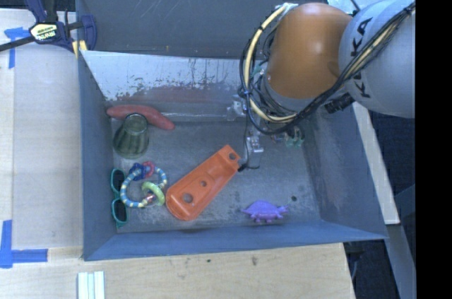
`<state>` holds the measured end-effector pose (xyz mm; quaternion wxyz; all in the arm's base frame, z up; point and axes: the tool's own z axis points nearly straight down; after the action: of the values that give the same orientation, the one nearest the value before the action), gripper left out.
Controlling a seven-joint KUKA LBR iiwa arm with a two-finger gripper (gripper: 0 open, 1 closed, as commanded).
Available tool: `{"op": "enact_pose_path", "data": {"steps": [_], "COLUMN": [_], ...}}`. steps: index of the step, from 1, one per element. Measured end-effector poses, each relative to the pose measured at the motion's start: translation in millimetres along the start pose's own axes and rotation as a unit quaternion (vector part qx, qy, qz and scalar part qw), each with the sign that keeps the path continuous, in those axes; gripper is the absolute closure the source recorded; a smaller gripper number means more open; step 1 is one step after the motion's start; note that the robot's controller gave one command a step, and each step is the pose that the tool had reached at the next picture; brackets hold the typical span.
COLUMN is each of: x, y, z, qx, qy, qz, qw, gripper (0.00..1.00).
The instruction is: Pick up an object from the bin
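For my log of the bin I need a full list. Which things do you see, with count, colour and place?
bin: one, grey, middle of view
long flat piece with holes: one, orange, floor centre, slanted
sausage shape: one, red, back left
cup: one, dark green, just in front of the sausage shape
bead ring: one, many-coloured, front left
sunglasses: one, teal, front left corner
small animal figure: one, purple, front right
arm: one, grey with orange cover, from the right
gripper: one, by the orange piece's upper end
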<state>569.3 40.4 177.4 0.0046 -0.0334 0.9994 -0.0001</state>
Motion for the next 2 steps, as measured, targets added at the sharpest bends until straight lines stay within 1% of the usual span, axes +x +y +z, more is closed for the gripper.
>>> {"op": "enact_pose_path", "data": {"steps": [1, 2], "x": [22.7, 6.0], "y": [24.2, 29.6], "z": [44.4, 102.0], "qx": [0.0, 0.0], "qy": [0.0008, -0.0021], "qz": [-0.079, -0.146], "qw": [0.9969, 0.9893], "gripper": [0.0, 1.0]}}
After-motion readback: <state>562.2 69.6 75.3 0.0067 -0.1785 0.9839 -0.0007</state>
